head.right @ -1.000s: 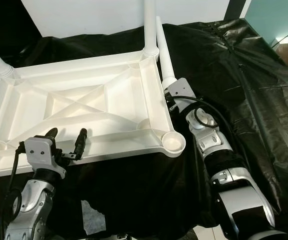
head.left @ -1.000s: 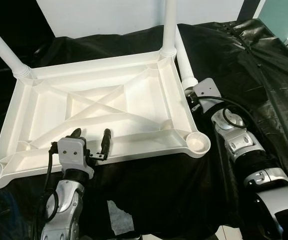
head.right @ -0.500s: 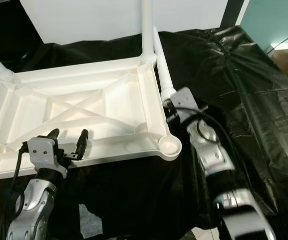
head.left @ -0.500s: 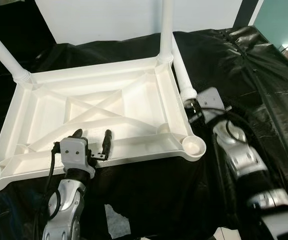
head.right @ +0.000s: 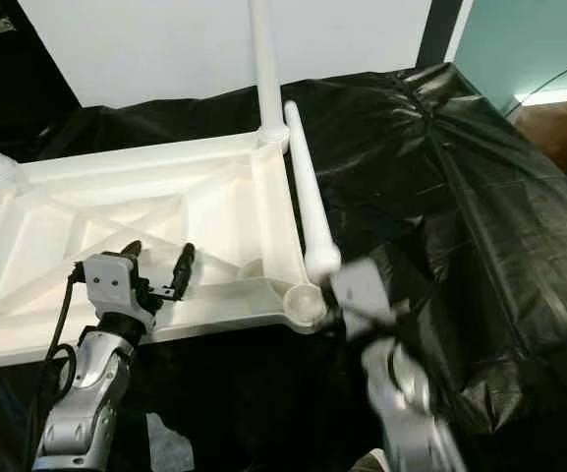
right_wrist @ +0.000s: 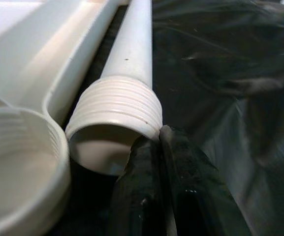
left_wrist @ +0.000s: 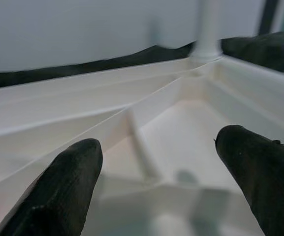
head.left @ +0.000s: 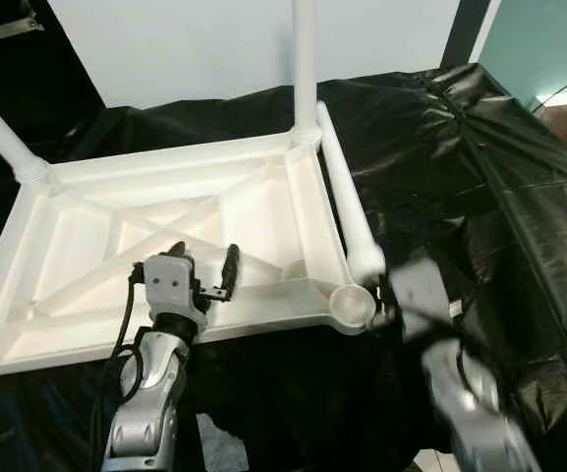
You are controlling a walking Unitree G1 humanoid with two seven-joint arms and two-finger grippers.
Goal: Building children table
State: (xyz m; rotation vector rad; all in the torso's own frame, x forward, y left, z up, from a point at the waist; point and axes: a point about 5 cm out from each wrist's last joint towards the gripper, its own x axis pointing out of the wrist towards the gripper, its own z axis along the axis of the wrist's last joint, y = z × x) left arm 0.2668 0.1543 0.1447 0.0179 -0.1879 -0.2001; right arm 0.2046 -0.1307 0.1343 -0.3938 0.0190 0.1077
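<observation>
Legs: three screwed in, one loose leg [head.left: 345, 206]; left gripper [head.left: 202, 267] spread, right gripper [right_wrist: 164, 162] closed.

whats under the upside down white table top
The white table top lies on a black plastic sheet, which shows all round its rim. Whatever supports the sheet beneath is covered.

White tabletop [head.left: 165, 231] inverted; loose leg [head.left: 345, 211] alongside.
</observation>
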